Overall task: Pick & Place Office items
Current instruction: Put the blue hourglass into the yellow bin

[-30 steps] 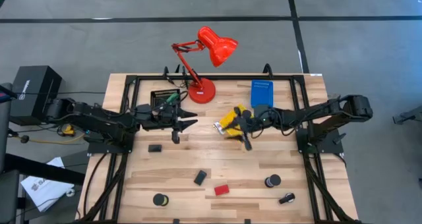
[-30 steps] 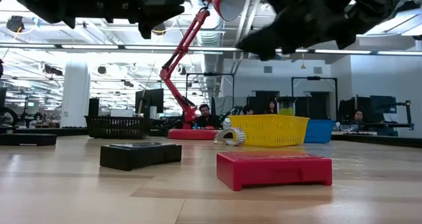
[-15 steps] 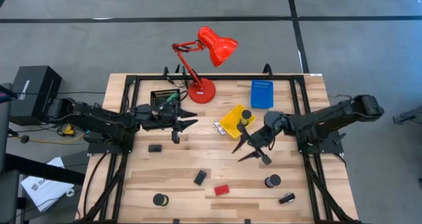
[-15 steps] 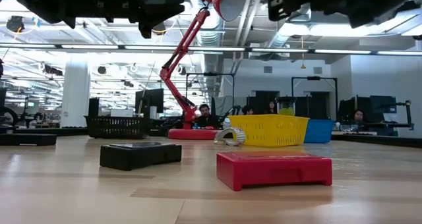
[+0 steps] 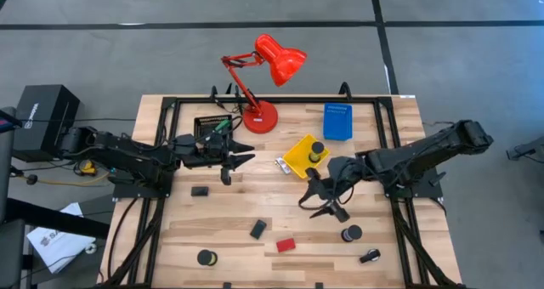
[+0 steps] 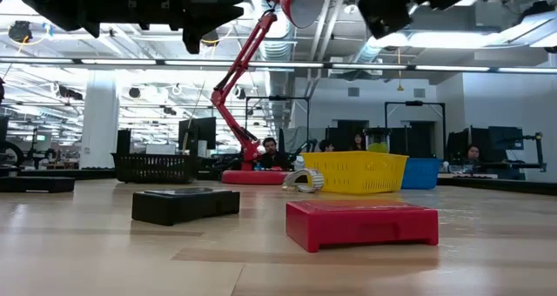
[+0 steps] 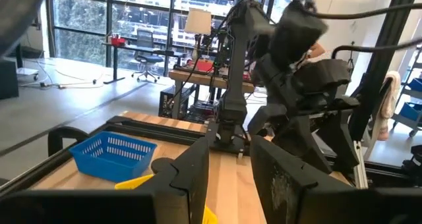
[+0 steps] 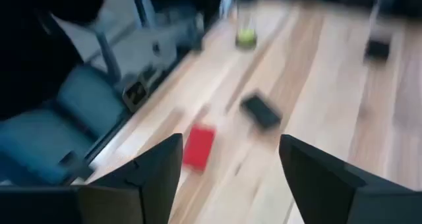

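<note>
The office items lie scattered on the wooden table (image 5: 229, 212): two black blocks (image 5: 200, 190) (image 5: 257, 229), a red block (image 5: 286, 245), two black tape rolls (image 5: 205, 257) (image 5: 351, 234), a small black piece (image 5: 369, 257) and a silvery clip (image 5: 280, 163). Another black roll (image 5: 316, 150) sits in the yellow tray (image 5: 297, 160). My right gripper (image 5: 319, 206) hangs open and empty above the table, nearer than the yellow tray; its wrist view shows the red block (image 8: 198, 147) ahead. My left gripper (image 5: 240, 155) hovers open and empty beside the black tray (image 5: 212, 126).
A tall red desk lamp (image 5: 263, 76) stands at the far edge, its base (image 5: 259, 117) between the black tray and the blue tray (image 5: 337, 121). A black frame runs around the table's rim (image 5: 170, 136). People sit at desks in the room behind (image 6: 271, 152).
My right gripper has left its place over the yellow tray, swung toward the table's near edge and risen out of the low view. A black roll now shows in the yellow tray where the gripper stood. My left arm has kept still.
</note>
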`<state>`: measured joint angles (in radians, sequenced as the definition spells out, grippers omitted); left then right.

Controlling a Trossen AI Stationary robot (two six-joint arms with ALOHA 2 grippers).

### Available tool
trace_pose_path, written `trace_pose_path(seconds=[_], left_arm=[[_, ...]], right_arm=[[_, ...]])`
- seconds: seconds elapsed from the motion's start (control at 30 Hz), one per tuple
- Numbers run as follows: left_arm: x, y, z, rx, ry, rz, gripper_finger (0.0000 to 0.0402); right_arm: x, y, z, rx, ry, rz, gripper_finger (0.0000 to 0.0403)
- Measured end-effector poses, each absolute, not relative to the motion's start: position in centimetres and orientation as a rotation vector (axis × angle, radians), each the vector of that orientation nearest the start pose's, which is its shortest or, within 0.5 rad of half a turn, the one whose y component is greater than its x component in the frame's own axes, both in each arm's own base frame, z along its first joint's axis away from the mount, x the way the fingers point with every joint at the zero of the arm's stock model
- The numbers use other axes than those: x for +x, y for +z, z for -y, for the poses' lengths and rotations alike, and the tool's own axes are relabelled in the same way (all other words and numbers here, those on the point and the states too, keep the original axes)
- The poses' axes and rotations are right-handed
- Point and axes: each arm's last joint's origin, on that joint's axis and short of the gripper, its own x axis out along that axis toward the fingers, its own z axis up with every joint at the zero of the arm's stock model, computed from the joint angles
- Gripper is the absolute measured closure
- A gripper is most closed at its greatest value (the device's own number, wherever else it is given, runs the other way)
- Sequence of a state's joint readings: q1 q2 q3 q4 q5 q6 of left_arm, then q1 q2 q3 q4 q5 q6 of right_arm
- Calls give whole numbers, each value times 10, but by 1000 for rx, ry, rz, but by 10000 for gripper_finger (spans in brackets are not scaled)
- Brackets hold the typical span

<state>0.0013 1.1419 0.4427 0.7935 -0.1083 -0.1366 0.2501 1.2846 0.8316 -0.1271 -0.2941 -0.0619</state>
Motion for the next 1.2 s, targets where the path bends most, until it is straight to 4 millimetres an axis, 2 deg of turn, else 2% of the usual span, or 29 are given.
trace_pose_path(seconds=[0.13, 0.3, 0.43, 0.7, 0.9, 1.03, 1.2], left_arm=[[232, 241, -3, -117, 104, 99, 294], [232, 241, -3, -117, 105, 97, 294], [232, 240, -3, -116, 106, 92, 294], [232, 240, -4, -122, 109, 92, 294], [232, 240, -4, -140, 108, 93, 294], [232, 240, -4, -140, 108, 93, 294], [232, 240, -4, -140, 107, 93, 294]], right_arm=[[251, 270, -90, -10, 453, -778, 163], [234, 265, -109, 66, 357, -977, 177], [223, 262, -124, 163, 331, -1045, 181], [205, 260, -147, 237, 321, -1131, 180], [195, 259, -158, 164, 279, -1095, 189], [198, 254, -159, 121, 243, -1094, 194], [208, 230, -170, 81, 272, -1205, 195]])
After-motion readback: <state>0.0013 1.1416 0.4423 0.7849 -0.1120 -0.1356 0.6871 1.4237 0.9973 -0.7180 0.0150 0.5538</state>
